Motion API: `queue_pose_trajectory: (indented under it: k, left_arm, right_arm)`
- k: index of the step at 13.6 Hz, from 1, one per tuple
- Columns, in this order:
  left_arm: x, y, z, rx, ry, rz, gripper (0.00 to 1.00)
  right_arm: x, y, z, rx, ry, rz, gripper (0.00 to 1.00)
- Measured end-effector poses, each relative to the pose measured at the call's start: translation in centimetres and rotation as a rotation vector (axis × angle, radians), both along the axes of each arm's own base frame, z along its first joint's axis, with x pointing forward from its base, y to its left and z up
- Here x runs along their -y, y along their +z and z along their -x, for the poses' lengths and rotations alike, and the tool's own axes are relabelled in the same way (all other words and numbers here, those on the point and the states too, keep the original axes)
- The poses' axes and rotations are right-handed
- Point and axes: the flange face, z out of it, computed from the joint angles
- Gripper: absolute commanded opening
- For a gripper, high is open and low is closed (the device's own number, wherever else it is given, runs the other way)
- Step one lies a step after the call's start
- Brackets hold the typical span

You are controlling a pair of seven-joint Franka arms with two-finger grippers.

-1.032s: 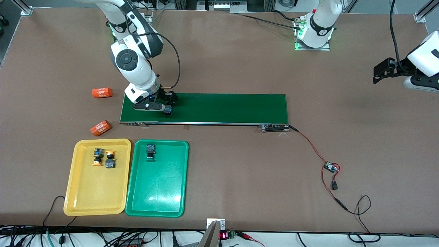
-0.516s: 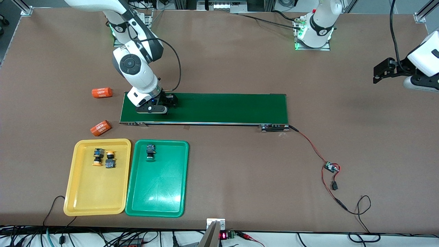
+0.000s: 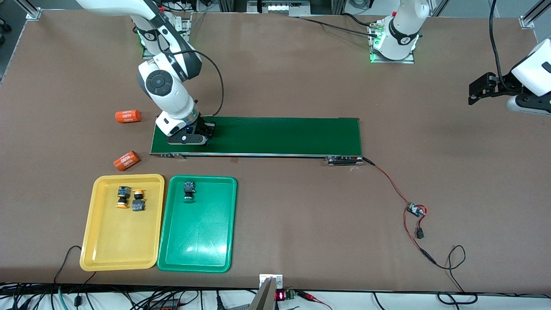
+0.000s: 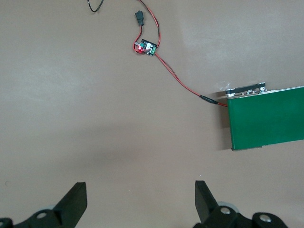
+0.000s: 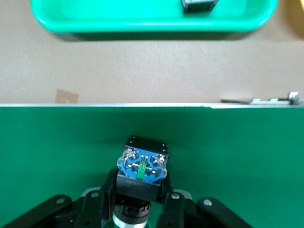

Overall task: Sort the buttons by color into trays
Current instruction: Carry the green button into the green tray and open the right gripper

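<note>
My right gripper [image 3: 201, 134] is down on the dark green conveyor belt [image 3: 280, 135], at the belt's end toward the right arm. Its jaws are shut on the black body of a button [image 5: 142, 170] with a blue terminal block; the cap is mostly hidden under the hand. The yellow tray [image 3: 122, 232] holds two yellow-capped buttons [image 3: 123, 196] [image 3: 138, 200]. Beside it, the green tray [image 3: 198, 232] holds one black button [image 3: 188, 190] with a blue terminal block. My left gripper [image 3: 475, 91] hangs open and empty over bare table at the left arm's end, and that arm waits.
Two orange cylinders [image 3: 128, 116] [image 3: 126, 160] lie on the table off the belt's end toward the right arm. Red and black wires run from the belt's other end to a small circuit board [image 3: 416, 210]. Cables line the table's front edge.
The right gripper's jaws have closed on the button on the belt, and the hand has come down slightly. The left arm has not moved.
</note>
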Motion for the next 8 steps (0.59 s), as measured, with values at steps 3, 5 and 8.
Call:
queue_pose_trajectory:
  k: [3, 5, 8]
  left_arm:
    - [0.0, 0.0, 0.0, 0.0, 0.0, 0.0, 1.0]
    - [0.0, 0.0, 0.0, 0.0, 0.0, 0.0, 1.0]
    - [0.0, 0.0, 0.0, 0.0, 0.0, 0.0, 1.0]
  right_arm:
    - [0.5, 3.9, -3.2, 0.065, 0.011, -0.003, 0.06]
    - [0.1, 9.0, -6.3, 0.131, 0.029, -0.01, 0.06]
    - [-0.2, 13.6, -9.8, 0.202, 0.034, -0.043, 0.07]
